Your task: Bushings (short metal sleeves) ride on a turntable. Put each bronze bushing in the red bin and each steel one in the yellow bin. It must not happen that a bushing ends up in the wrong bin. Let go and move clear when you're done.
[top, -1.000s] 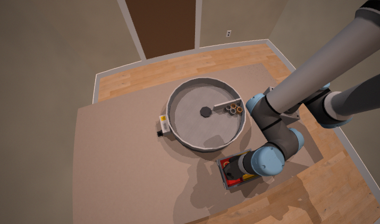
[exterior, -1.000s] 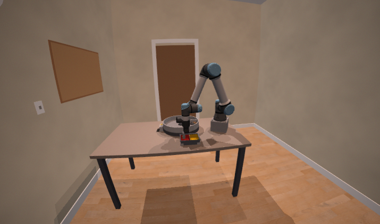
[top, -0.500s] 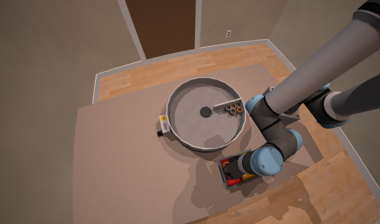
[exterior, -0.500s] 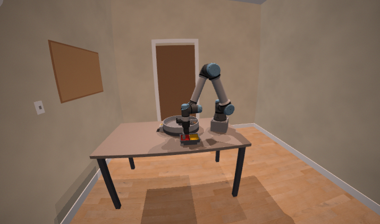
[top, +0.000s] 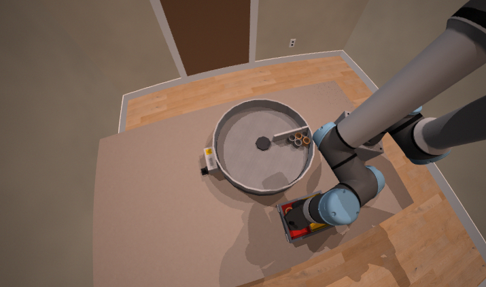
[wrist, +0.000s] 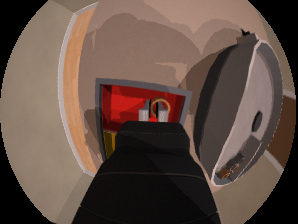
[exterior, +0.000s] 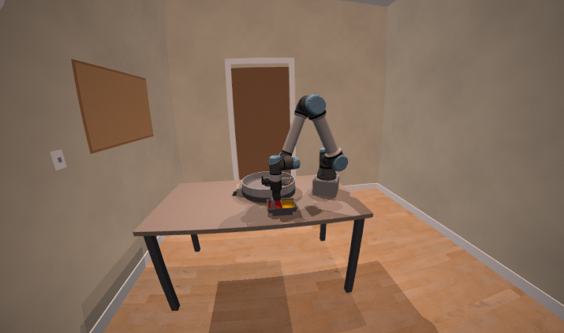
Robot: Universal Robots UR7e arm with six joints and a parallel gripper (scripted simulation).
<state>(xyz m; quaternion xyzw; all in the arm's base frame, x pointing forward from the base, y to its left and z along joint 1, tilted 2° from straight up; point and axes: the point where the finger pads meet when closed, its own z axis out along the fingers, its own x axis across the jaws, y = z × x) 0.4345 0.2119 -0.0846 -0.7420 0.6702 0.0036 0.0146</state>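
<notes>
My gripper (exterior: 276,197) (wrist: 153,105) points down at the red bin (top: 298,233) (wrist: 117,117). It is shut on a bronze bushing (top: 288,208) (wrist: 161,100): in the wrist view one side of the ring sits between the fingers and the rest juts out past one finger. The body of the gripper hides the fingertips in the top view. The yellow bin (top: 318,227) (exterior: 288,203) (wrist: 109,142) adjoins the red one, partly hidden. On the turntable (top: 251,167) (exterior: 256,192), two bronze bushings and several steel ones, such as this steel bushing (top: 297,145), stand clustered near the rim.
The turntable has a raised round wall and a dark hub (top: 262,143). A pale bar (top: 290,133) runs inward from the wall, beside the clustered bushings. A small white box (top: 211,160) is fixed outside the wall. The arm's grey base (exterior: 326,186) stands right of the turntable.
</notes>
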